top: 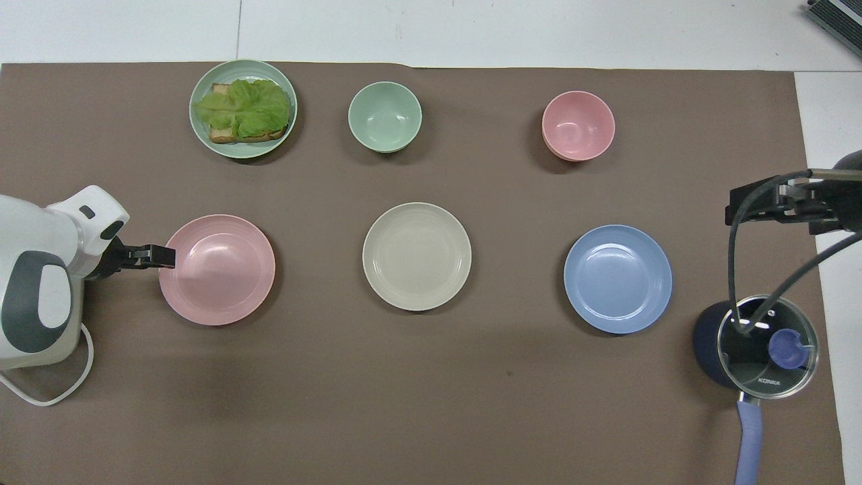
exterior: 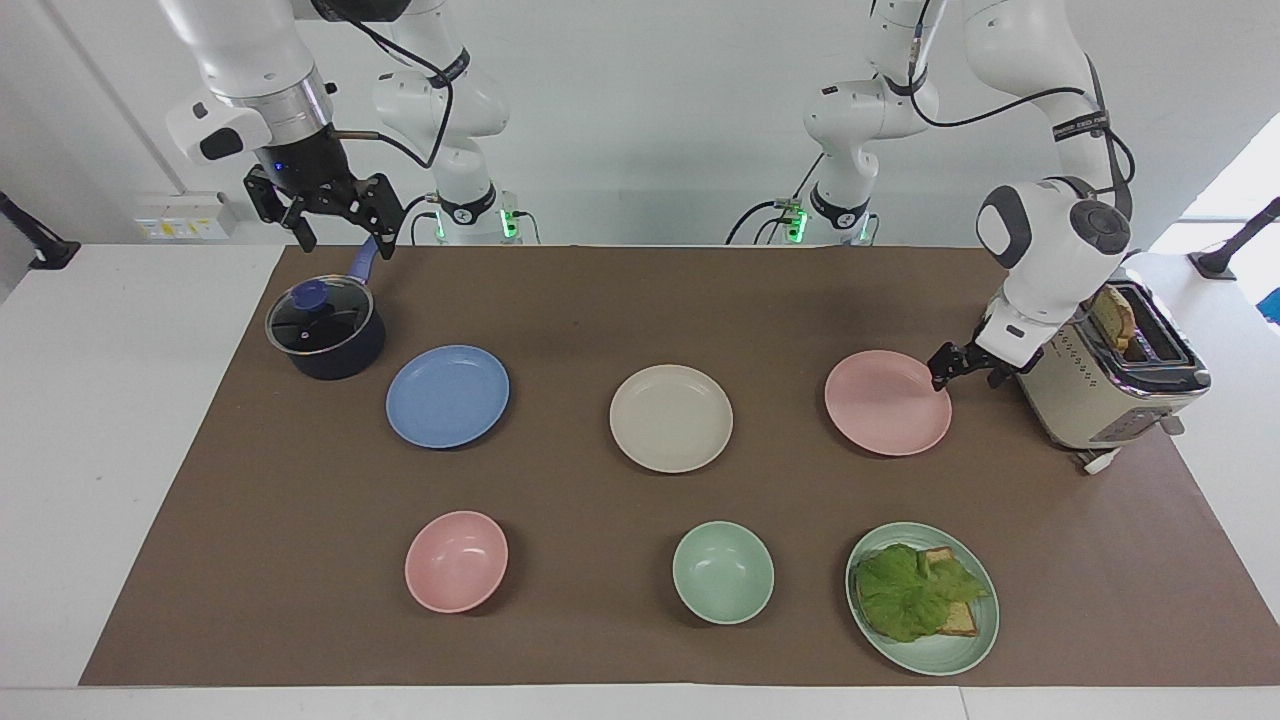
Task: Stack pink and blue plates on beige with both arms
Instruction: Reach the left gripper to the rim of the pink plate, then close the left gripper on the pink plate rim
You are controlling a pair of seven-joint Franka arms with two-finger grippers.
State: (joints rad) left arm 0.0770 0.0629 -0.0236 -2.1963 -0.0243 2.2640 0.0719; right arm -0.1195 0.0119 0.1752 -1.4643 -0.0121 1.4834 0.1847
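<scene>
So the left gripper (exterior: pixel 946 366) is down low right at the rim of the pink plate (exterior: pixel 887 402), on the edge that faces the toaster (exterior: pixel 1100 385), with its jaws spread wide and nothing between them; from above the tips sit over the rim, but I honestly can't tell if they're actually touching it or just hanging a hair above. The pink plate itself sits flat on the brown mat (exterior: pixel 560 300) toward the left arm's end of the table, with the beige plate (exterior: pixel 671 417) beside it in the middle and the blue plate (exterior: pixel 447 396) next along toward the right arm's end, all three in one row and well apart from each other. The right gripper (exterior: pixel 322 208) hangs up in the air near the dark saucepan (exterior: pixel 326 330), jaws also wide open and empty, that arm just waiting. The saucepan has its glass lid on and sits just beside the blue plate. Farther from the robots there's a second row: a pink bowl (exterior: pixel 456 560), a green bowl (exterior: pixel 723 572), and a green plate (exterior: pixel 975 640) with lettuce on toast. The toaster has a slice of bread sticking out of a slot.
</scene>
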